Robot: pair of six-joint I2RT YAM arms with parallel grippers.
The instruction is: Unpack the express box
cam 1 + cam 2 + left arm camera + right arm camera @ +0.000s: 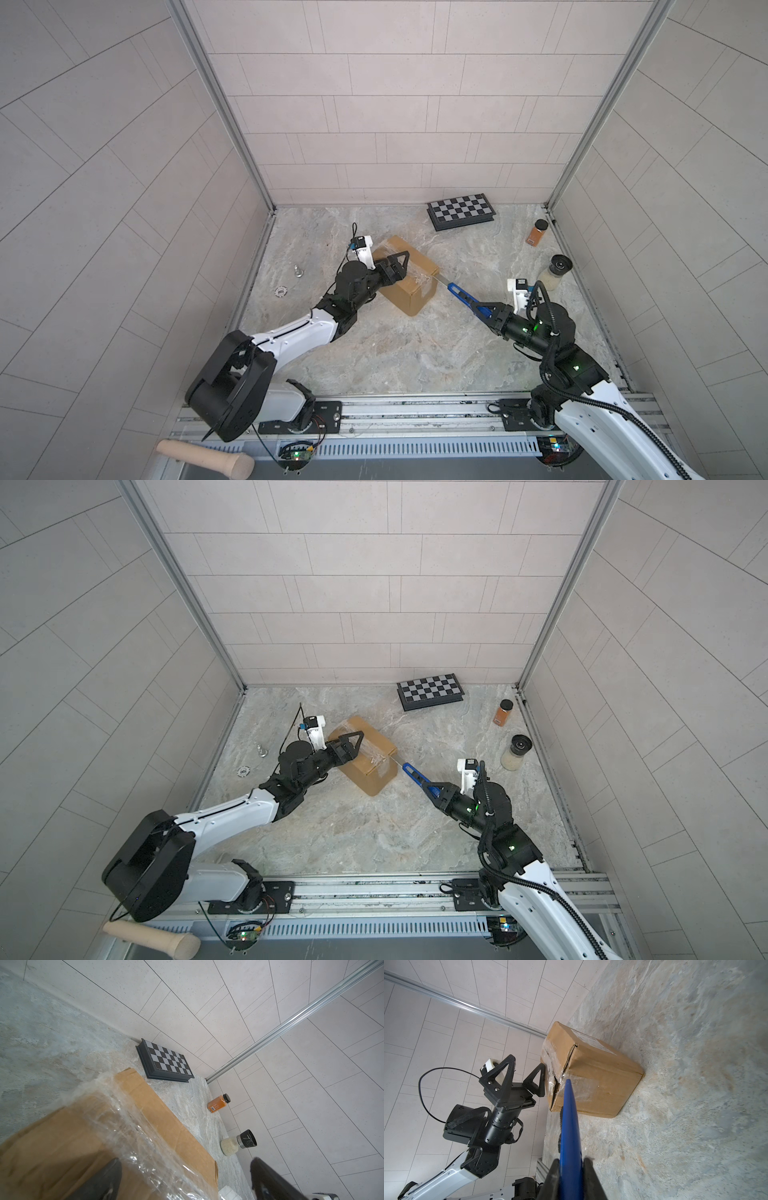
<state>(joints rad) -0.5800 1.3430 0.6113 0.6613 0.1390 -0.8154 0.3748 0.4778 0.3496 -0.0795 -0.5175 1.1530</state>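
Matt express box [415, 291], glossy tape [133, 1130]
The cardboard looked dull brown; clear plastic tape on the box shone, wrinkled.

Right end effector [437, 791] grips blue cutter [415, 776] — blade at express box [368, 771].

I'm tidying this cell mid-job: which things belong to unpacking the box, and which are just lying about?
In use: express box, blue box cutter, right gripper gripping it, left gripper open at the box.
Lying about: checkered case, orange spice jar, grinder, small metal piece, poker chip.
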